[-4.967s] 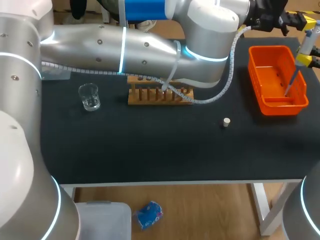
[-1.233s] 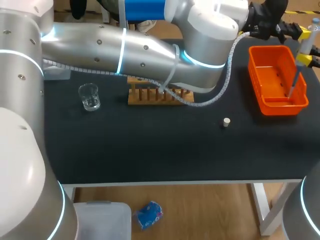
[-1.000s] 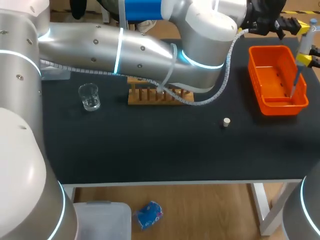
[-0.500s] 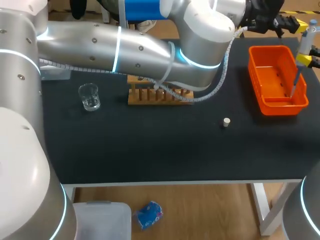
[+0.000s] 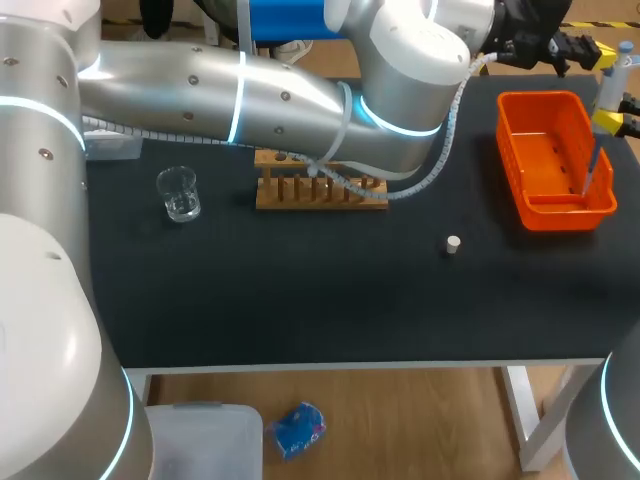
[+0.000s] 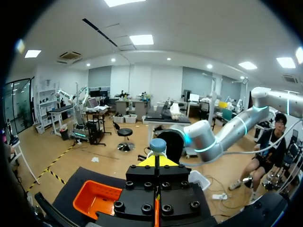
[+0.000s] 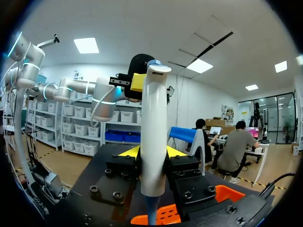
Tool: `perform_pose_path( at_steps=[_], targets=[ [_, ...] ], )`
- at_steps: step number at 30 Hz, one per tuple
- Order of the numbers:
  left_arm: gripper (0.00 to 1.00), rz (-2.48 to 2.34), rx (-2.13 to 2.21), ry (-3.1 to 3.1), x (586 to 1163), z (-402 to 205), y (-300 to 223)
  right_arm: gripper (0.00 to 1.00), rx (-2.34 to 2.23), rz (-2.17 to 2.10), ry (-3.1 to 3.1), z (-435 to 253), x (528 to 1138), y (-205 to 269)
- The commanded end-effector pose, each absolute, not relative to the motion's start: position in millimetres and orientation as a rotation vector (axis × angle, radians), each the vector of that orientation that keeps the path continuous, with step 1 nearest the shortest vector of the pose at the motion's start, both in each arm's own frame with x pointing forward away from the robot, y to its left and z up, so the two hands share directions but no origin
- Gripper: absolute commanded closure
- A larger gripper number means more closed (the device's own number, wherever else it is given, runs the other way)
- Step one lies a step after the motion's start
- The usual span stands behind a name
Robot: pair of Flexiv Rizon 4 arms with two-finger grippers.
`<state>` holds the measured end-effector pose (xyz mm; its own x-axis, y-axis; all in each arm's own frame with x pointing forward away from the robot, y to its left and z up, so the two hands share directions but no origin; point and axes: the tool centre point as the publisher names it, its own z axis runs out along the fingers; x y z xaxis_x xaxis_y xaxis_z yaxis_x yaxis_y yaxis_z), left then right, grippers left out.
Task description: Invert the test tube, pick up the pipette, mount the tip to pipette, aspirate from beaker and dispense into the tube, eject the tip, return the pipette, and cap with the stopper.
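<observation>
My right gripper point(image 5: 622, 118) is at the table's far right, shut on the white pipette point(image 5: 605, 95), which stands upright with its thin lower end over the orange bin point(image 5: 520, 130). In the right wrist view the pipette point(image 7: 154, 132) fills the gap between the yellow tips of my right gripper point(image 7: 152, 152). My left arm reaches across the back. Its shut gripper point(image 5: 598, 55) sits right beside the pipette's top. In the left wrist view the blue pipette button point(image 6: 157, 144) is just ahead of that gripper point(image 6: 163, 161). The glass beaker point(image 5: 180, 193) stands at the left.
A wooden tube rack point(image 5: 320, 188) stands mid-table, partly behind my left arm's cable; the tube in it is hard to make out. A small white stopper point(image 5: 453, 243) lies right of centre. The orange bin point(image 6: 97, 201) is below my left gripper.
The left arm's forearm has edged slightly, and its gripper has stayed by the pipette's top. Compared with five seconds ago the pipette hangs a little more upright over the bin.
</observation>
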<state>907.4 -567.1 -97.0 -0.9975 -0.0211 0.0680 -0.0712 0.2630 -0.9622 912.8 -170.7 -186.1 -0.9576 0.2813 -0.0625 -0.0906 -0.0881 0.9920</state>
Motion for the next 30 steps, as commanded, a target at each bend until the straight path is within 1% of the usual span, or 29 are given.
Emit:
perform_pose_path(
  at_steps=[1,22,30],
  targets=[
    [1.0,1.848,0.092,-2.468,908.5,-105.2,-572.2,1.0,0.205,2.139,1.93,-182.5,913.0,-170.4],
    [1.0,1.82,0.12,-2.456,906.7,-123.2,-578.1,1.0,0.205,2.139,1.93,-182.5,913.0,-170.4],
    [1.0,1.833,0.127,-2.461,907.0,-119.3,-574.3,1.0,0.205,2.139,1.93,-182.5,913.0,-170.4]
  ],
)
